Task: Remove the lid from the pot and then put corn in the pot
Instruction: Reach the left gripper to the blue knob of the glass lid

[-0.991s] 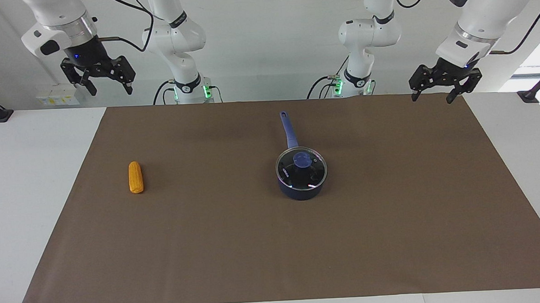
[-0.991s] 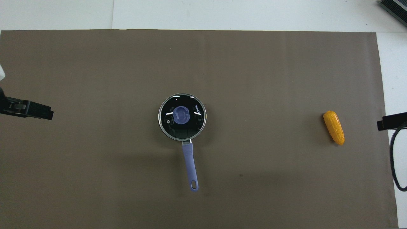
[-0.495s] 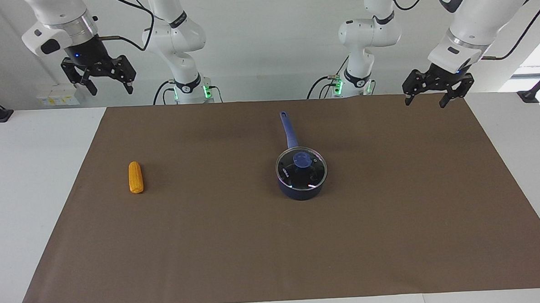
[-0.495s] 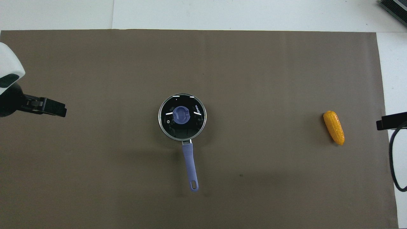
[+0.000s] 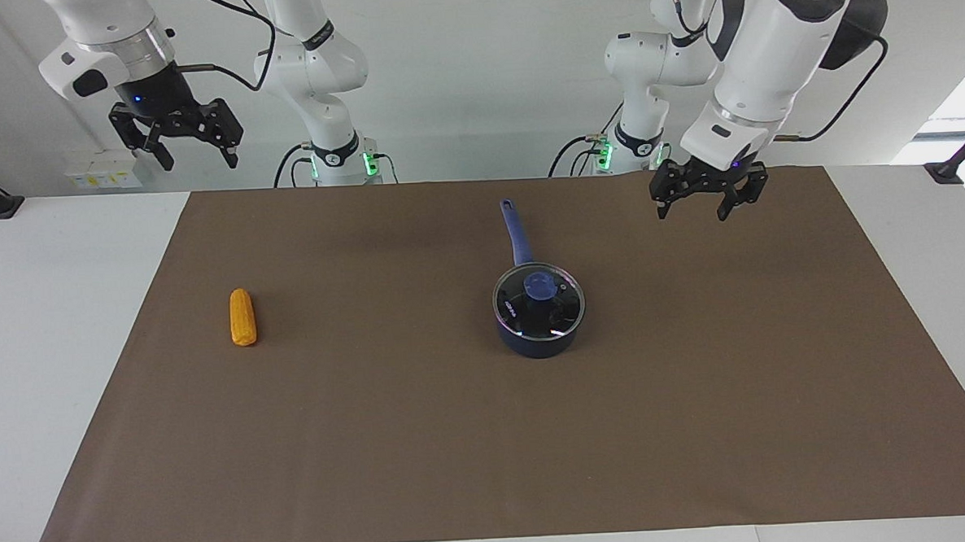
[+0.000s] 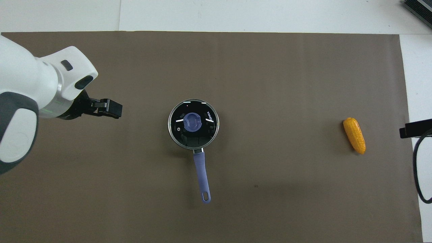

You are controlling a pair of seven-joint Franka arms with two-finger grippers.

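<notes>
Glass lid (image 5: 539,302) sat on pot (image 5: 538,339) mid-mat, corn (image 5: 243,316) toward right arm's end. We judged lid fragile, slippery; grab blue knob (image 5: 541,285). Left gripper (image 5: 708,205) open over mat near pot; right gripper (image 5: 192,153) open, waiting.

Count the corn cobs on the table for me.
1. The corn lies on the brown mat toward the right arm's end of the table, well apart from the pot. Through the glass lid, still on, no cob shows inside.
</notes>
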